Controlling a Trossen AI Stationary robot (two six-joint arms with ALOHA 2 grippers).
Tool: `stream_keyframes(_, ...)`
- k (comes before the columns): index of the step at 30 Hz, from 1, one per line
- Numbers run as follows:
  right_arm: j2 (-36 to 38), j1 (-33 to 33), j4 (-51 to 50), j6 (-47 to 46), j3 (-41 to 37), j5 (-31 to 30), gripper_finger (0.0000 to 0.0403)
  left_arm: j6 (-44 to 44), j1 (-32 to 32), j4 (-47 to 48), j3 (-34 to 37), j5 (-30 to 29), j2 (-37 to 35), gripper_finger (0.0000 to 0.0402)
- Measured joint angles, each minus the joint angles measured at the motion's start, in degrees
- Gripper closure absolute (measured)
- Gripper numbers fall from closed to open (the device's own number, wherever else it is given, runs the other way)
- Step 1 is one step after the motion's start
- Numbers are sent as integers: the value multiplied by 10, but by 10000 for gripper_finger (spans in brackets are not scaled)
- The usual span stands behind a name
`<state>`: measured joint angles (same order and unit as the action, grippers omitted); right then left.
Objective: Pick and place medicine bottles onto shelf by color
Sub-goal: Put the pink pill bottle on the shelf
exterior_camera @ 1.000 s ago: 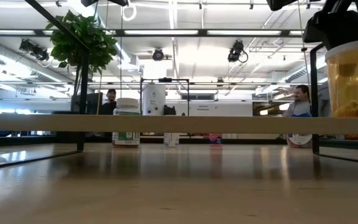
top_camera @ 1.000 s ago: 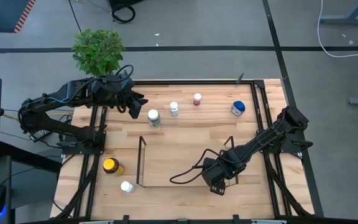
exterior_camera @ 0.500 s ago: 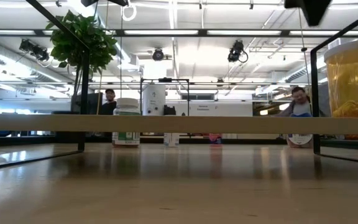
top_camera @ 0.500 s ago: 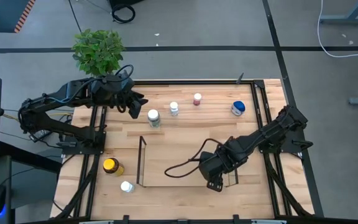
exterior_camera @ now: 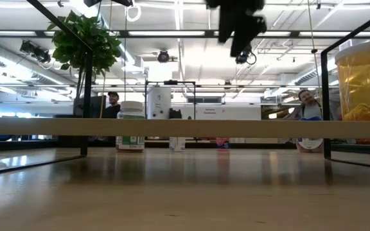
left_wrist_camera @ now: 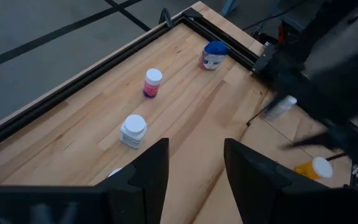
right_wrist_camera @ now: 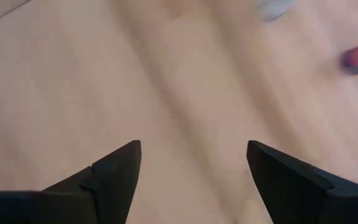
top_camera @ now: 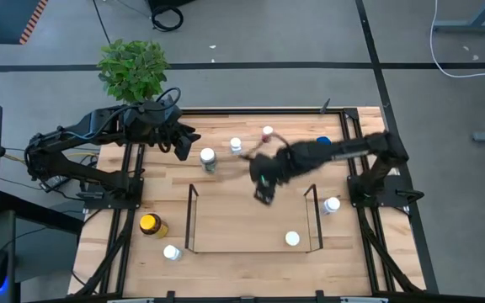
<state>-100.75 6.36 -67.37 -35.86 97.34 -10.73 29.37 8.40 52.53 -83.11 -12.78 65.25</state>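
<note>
Bottles: six white-capped (top_camera: 291, 239), one yellow-lidded (top_camera: 149, 224), one blue-capped (top_camera: 322, 141)

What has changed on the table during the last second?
The right gripper left the shelf's near right corner and swung toward the far row of bottles, fingers open and empty. A white-capped bottle now shows where it was. The left gripper, the yellow-lidded jar and the blue-capped bottle stayed put.

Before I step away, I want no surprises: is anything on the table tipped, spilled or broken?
Nothing stands out: the small round medicine bottles stand upright on the wooden table, nothing is spilled, and the thin black wire shelf looks square.
</note>
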Motion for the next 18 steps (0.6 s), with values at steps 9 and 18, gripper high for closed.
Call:
stream_keyframes(9, 0, -219, 41, 5, 0, 11, 102, 0, 0, -2, 0, 0, 0, 239)
stream_keyframes(18, -48, -333, 28, 50, -1, 66, 102, 0, 0, -1, 0, 0, 0, 239)
